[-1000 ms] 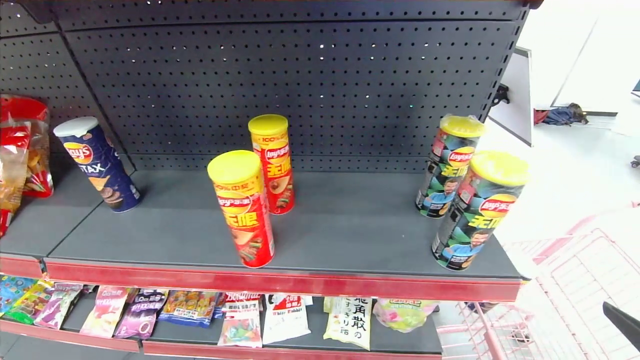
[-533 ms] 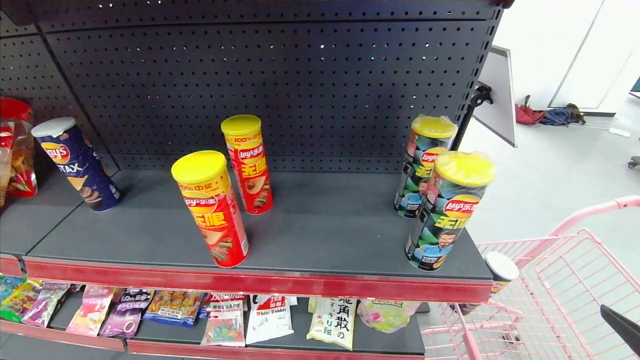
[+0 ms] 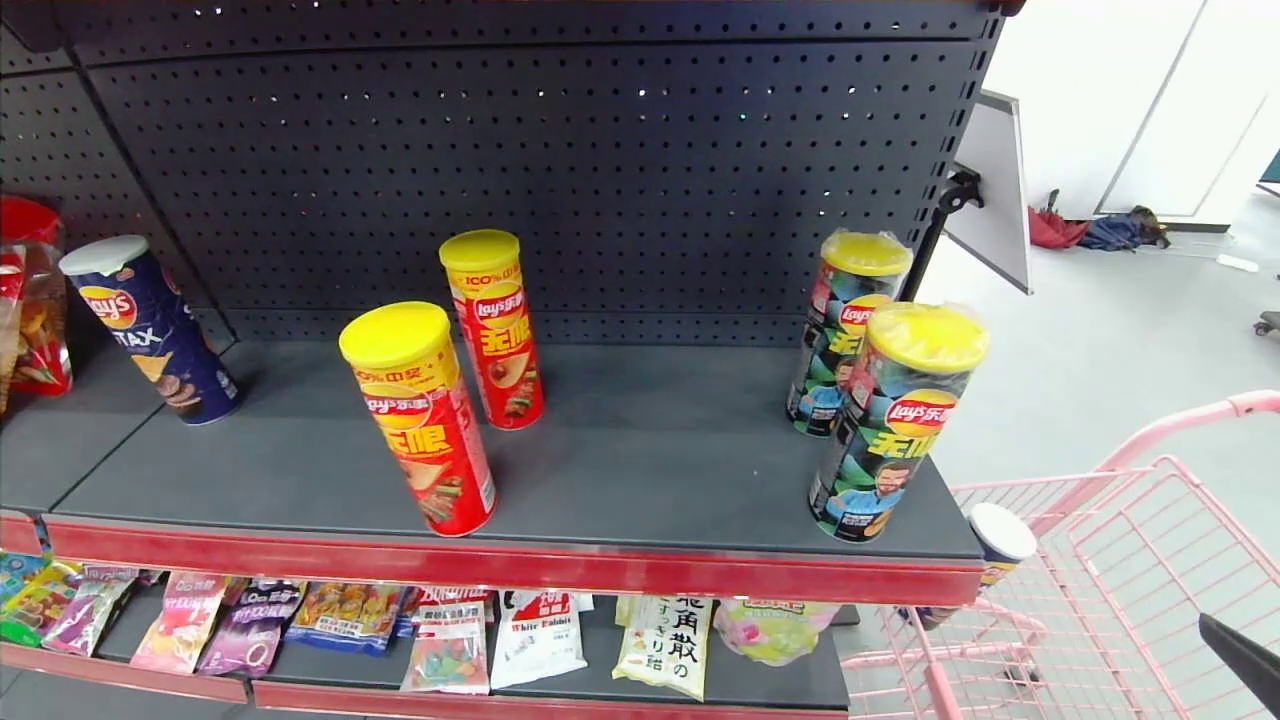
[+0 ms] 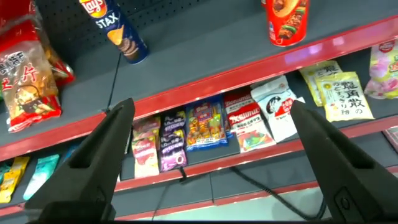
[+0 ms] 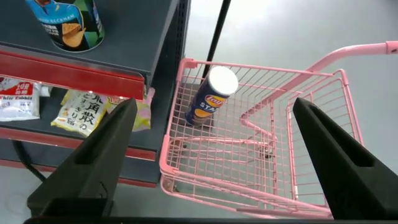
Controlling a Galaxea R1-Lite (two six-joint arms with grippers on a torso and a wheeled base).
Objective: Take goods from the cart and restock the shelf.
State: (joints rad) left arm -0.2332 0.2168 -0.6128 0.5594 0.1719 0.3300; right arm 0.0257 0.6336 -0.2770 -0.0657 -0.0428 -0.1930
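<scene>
The blue can (image 5: 211, 96) leans in the cart (image 5: 261, 67), white lid up, its base down in the corner nearest the shelf (image 3: 650, 450). The wire walls prop it there, so it rests tilted rather than upright. It looks like the next item to be taken; nothing holds it yet.

The right tool (image 5: 212, 102) hangs above the cart with its fingers spread wide and nothing between them. From its own camera the can lies along the line between the two fingers, which suggests the arm is posed to drop straight onto it. The tilt means the grip may need to match the can's lean.

On the shelf the cans stand in kinds, one behind another: two red cans (image 3: 425, 420) mid-shelf and two green cans (image 3: 895, 420) at the end by the cart. A matching can (image 3: 145, 325) stands alone at the left end of the same shelf section, so the cart's one probably belongs beside it.

The left tool (image 4: 210, 104) is held low in front of the lower shelf of snack bags (image 4: 205, 121), fingers apart and empty, away from the cart.
</scene>
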